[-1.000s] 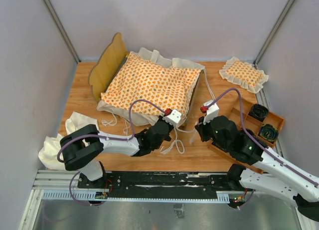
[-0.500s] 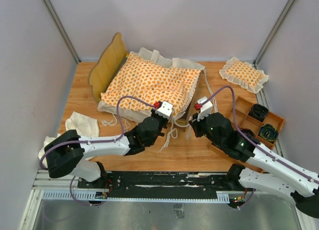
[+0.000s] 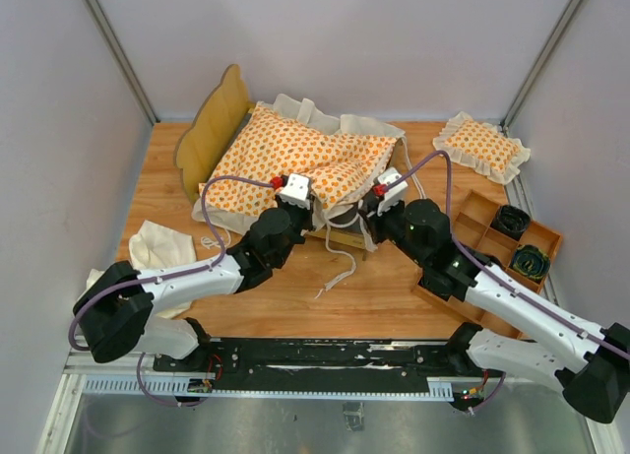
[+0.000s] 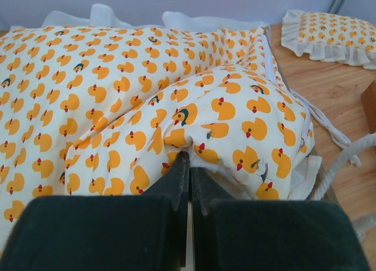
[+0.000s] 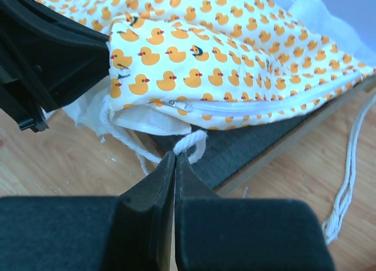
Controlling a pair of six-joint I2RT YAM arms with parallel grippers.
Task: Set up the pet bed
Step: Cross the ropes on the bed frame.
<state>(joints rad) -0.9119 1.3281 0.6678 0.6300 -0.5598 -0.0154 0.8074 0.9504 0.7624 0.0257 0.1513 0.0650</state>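
On the bed frame point(image 3: 212, 129), the duck-print duvet point(image 3: 285, 159) lies bunched up.

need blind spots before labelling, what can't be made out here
Top view: orange duck-print duvet covers most of the grey fabric base of the light-wood bed frame; right wrist view shows only a strip.
Top view: dark round items in wooden compartment tray, too small to identify.
Top view: plain cream cloth, partly under left arm.

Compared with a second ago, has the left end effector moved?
Yes. In the top view the left end effector went up-left, toward the headboard, and now pinches the duvet.
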